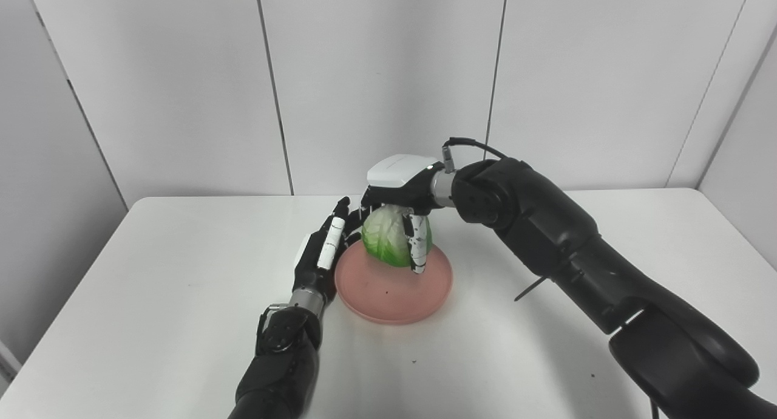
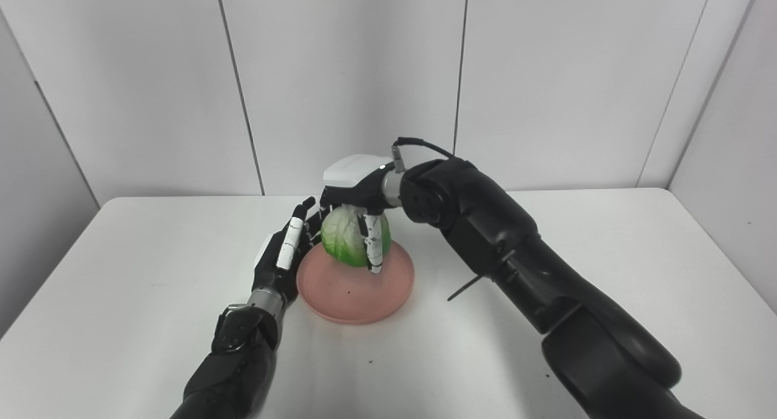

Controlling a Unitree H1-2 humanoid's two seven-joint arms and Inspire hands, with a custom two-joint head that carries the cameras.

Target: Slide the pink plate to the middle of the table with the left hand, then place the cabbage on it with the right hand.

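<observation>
We see the pink plate (image 1: 393,285) sitting near the middle of the white table (image 1: 152,297), so we judge the sliding step finished and the placing step under way. The cabbage (image 1: 388,237) is directly over the far part of the plate, its underside still clear of the plate's surface; it does not rest there yet.

Our right hand (image 1: 403,221) comes in from the right and covers the cabbage from above, fingers wrapped down its sides and clamped on it, one fingertip reaching down but still well above the plate's level. The relation that matters now is vertical: the cabbage hangs straight below the palm and the plate lies straight below the cabbage, so in our judgement what remains is a short lowering and then spreading the fingers. The cabbage is roundish and slightly taller than wide, standing roughly upright in the grasp, and it could roll once released.

Our left hand (image 1: 322,249) stands just beside the plate's left rim, fingers extended toward the far side and a little apart, holding nothing; whether it touches the rim we cannot say. It is the nearer hand to the rim, and its fingertips are close to the cabbage and the right hand's fingers, which may crowd the release.

We count one plate, one cabbage, two hands.
</observation>
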